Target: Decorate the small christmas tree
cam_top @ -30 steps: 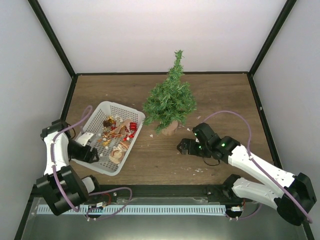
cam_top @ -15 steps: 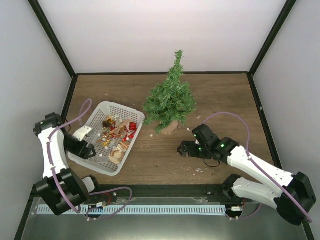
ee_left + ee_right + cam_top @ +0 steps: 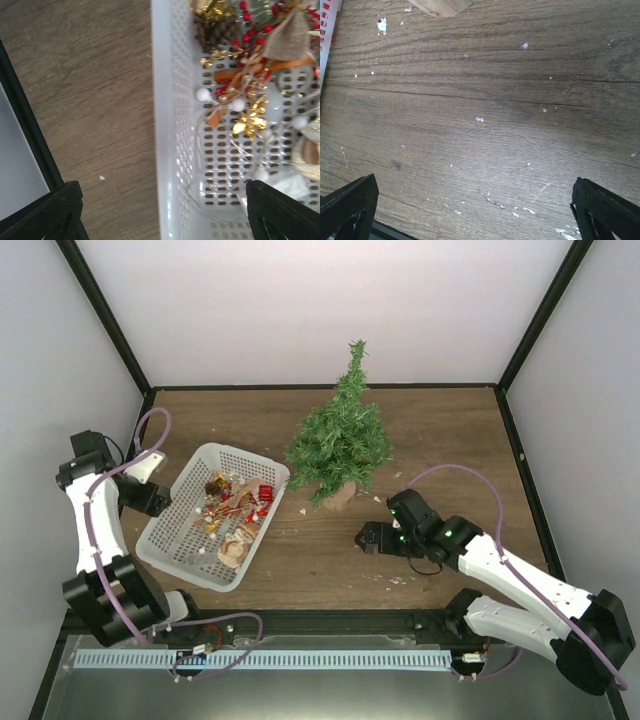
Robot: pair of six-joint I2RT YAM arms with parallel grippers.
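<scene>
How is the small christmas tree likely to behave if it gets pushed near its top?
It would probably tip: the small christmas tree stands tall on a narrow wooden base. Its bristly branches would likely flex under contact rather than resist. It looks light for its size, so a low push at the base might slide it across the table instead.

— Where's the top camera looking from?
— High over the near edge, tilted down and forward, far enough back to take in the whole wooden table (image 3: pixel 440 440).
— And the left wrist one?
— Close, facing straight down on the white basket (image 3: pixel 162 125). Its long wall runs down mid-frame. From above, that basket sits left of centre.
— The right wrist?
— Close over bare wood, with the base of the small christmas tree (image 3: pixel 440 6) cut by the top edge. The high view has it mid-frame.
</scene>
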